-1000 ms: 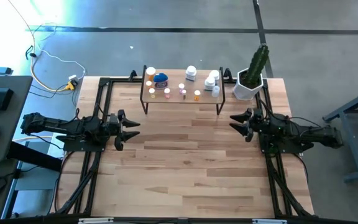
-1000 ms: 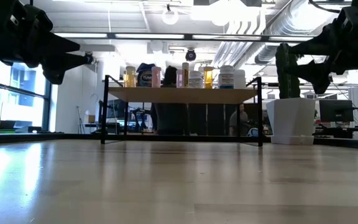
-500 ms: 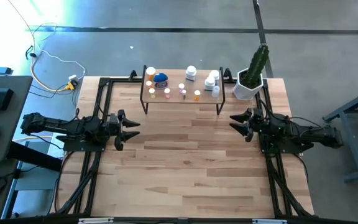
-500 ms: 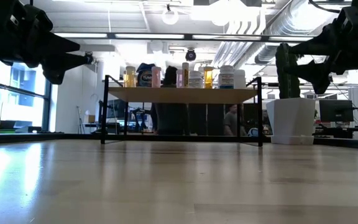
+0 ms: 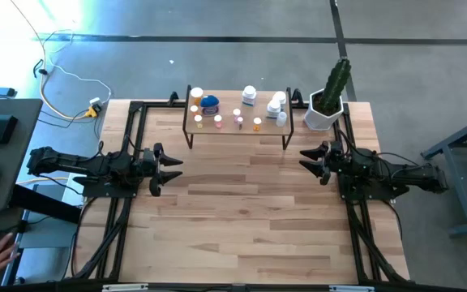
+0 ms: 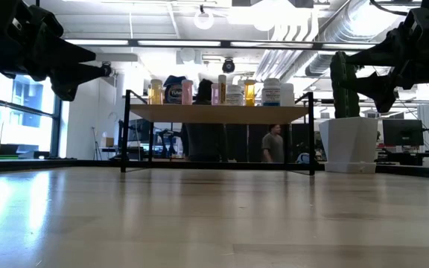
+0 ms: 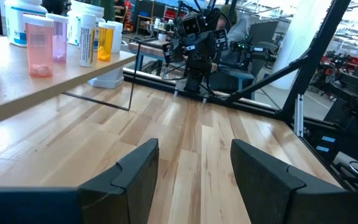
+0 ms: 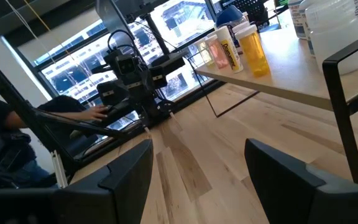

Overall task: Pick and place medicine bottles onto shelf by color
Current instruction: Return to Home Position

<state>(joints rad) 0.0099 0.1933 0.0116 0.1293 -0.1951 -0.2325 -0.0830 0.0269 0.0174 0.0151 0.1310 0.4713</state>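
Both sides look the same: left claw and right claw are about half open with nothing in them, hanging over the bench at opposite edges, tips facing each other. Every one of the medicine bottles I can spot stands on the shelf at the far edge, white ones toward the potted cactus, blue-lidded jar near the other end.

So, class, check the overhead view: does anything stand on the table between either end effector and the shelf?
Nothing visible does. Only bare table lies between the left end effector, the right end effector and the shelf; the plant pot stands beside the shelf's right end.
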